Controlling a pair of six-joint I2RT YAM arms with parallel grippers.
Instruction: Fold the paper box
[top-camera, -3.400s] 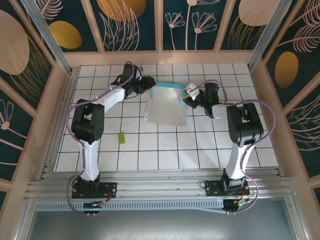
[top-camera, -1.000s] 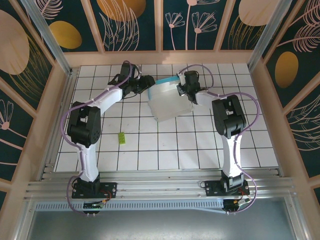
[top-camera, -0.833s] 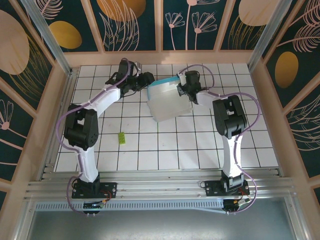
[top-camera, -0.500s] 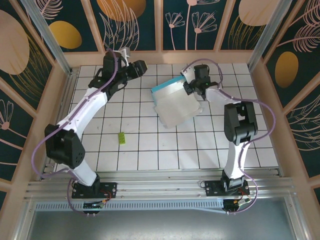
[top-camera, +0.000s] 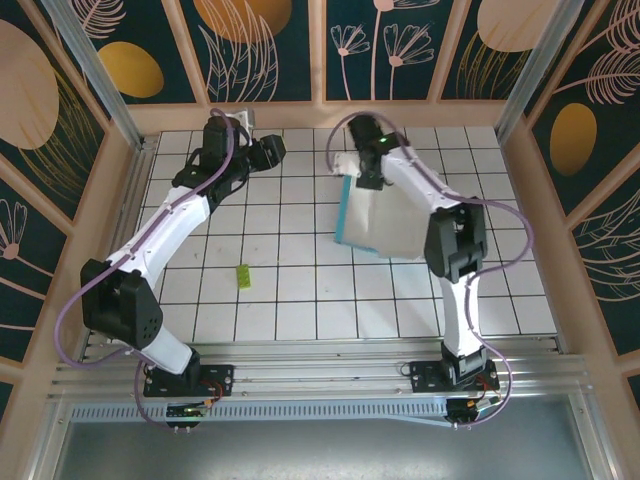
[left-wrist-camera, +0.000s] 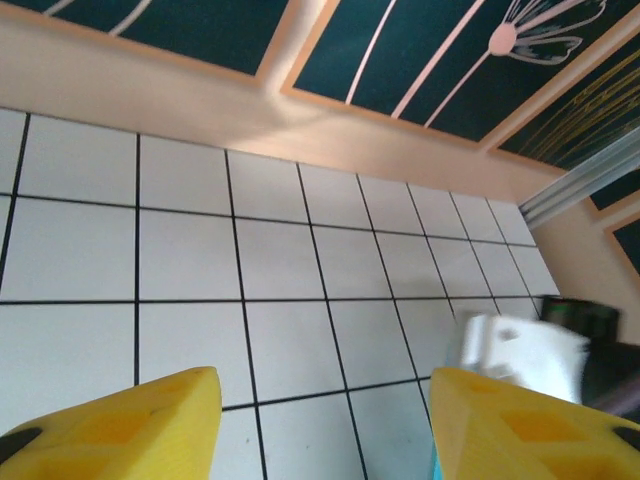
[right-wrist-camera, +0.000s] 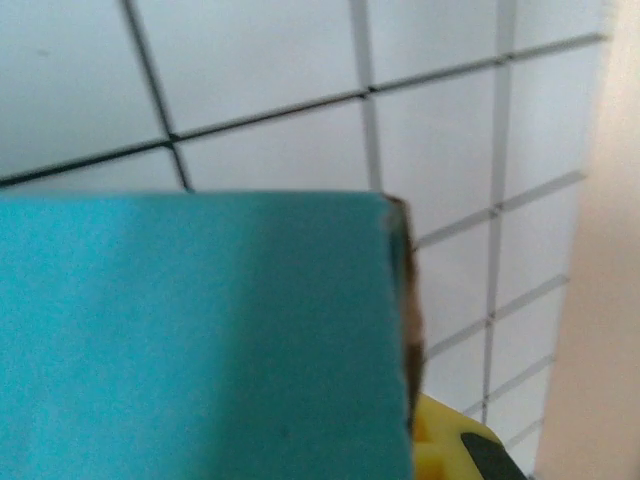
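Observation:
The paper box (top-camera: 390, 218) is lifted and tilted over the middle-right tiles, its whitish-grey face toward the top camera and a cyan edge (top-camera: 343, 212) down its left side. My right gripper (top-camera: 363, 176) is shut on its back corner. In the right wrist view the cyan face (right-wrist-camera: 200, 340) covers the lower frame, with one yellow finger (right-wrist-camera: 448, 450) behind its right edge. My left gripper (top-camera: 271, 150) hovers over the back-left tiles, about two tiles left of the box. Its yellow fingers (left-wrist-camera: 120, 430) stand open with bare tiles between them.
A tiny yellow-green scrap (top-camera: 243, 277) lies on the tiles left of centre. The wooden back wall (top-camera: 320, 115) runs close behind both grippers. The right gripper's white body (left-wrist-camera: 520, 355) shows blurred at the right of the left wrist view.
The right gripper has swung the box round, so the sheet now hangs with its cyan edge to the left. The left arm has drawn back leftward, away from the box.

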